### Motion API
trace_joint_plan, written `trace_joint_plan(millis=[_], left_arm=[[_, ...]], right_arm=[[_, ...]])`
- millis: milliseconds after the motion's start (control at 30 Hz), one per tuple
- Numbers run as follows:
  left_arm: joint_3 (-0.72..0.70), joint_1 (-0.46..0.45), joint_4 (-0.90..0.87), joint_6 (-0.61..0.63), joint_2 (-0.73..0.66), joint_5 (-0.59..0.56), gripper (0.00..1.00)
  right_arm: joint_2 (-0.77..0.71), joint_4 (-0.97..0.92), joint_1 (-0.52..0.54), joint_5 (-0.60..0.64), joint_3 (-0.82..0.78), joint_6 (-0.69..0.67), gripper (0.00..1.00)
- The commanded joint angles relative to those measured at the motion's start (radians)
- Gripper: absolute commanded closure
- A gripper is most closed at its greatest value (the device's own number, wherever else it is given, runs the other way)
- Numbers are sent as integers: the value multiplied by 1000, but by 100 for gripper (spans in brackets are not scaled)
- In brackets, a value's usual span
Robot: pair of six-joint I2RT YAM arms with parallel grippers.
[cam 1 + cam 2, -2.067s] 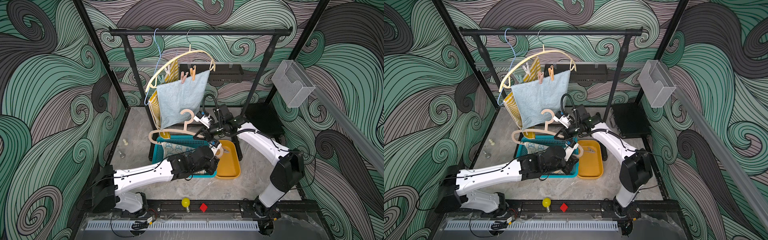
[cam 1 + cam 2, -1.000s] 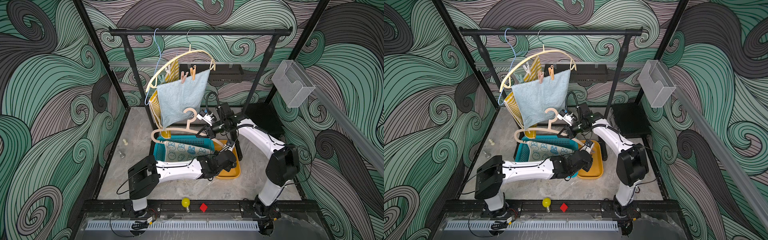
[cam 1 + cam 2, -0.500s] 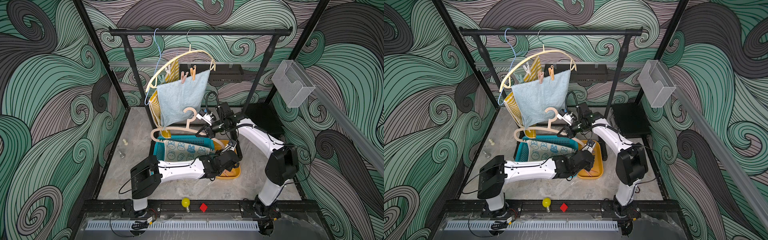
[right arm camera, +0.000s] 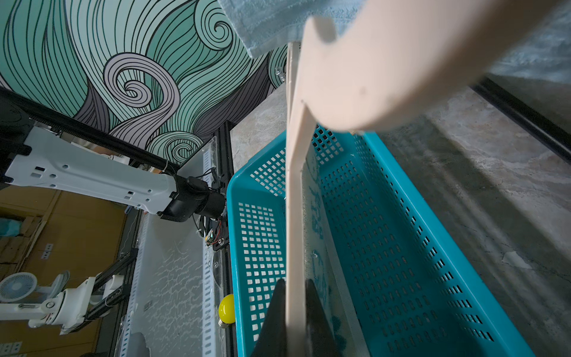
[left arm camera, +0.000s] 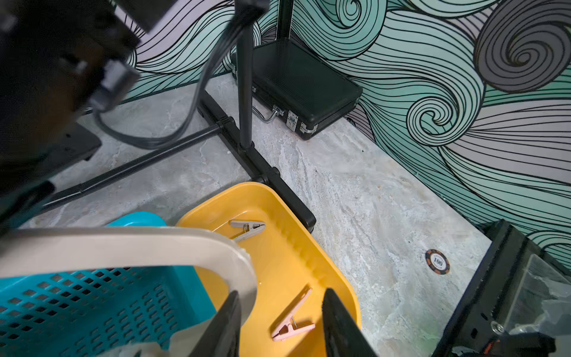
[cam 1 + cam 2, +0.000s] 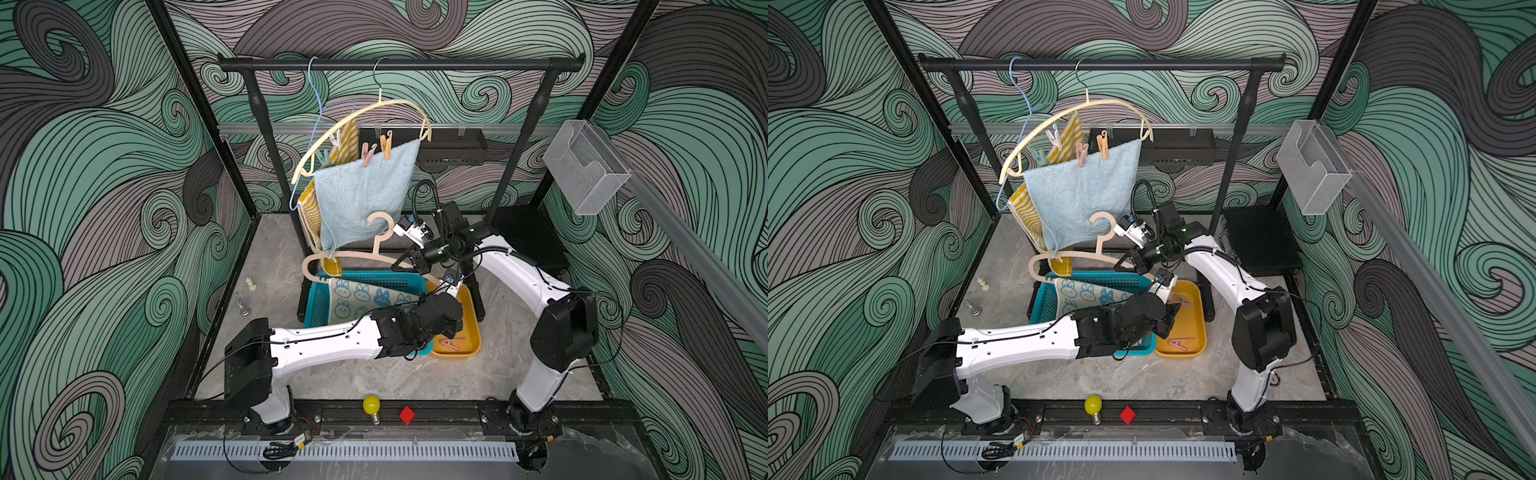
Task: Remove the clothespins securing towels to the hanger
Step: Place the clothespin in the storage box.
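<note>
Two clothespins (image 5: 292, 318) in tray (image 5: 312, 256), hanger (image 5: 123, 244) over basket (image 5: 92, 306)

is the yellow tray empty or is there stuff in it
Not empty: the yellow tray holds a pale clothespin and a pink clothespin, lying flat on its floor, apart from each other.

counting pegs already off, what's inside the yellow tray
Two pegs lie in the tray: a grey peg and a pink peg, the pink below the open left gripper. The hanger and gripper fingers cover part of the tray floor, so more could hide there.
</note>
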Motion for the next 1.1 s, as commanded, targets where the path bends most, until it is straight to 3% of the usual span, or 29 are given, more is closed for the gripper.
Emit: trace_joint_plan(millis=[0, 400, 667, 967, 1067], left_arm=[[-22, -10, -51, -15, -52, 13, 58], [-40, -10, -262, -115, -241, -13, 60], [-55, -9, -437, -205, -360, -93, 62], [-145, -4, -651, -435, -557, -230, 64], [-187, 2, -729, -496, -645, -272, 60]], right_arm=[[-48, -2, -10, 8, 27, -1, 100], [-91, 6, -11, 9, -4, 9, 100], [-157, 19, -12, 4, -53, 13, 100], [-250, 22, -12, 3, -130, 5, 100], [-288, 38, -13, -36, -166, 17, 100]])
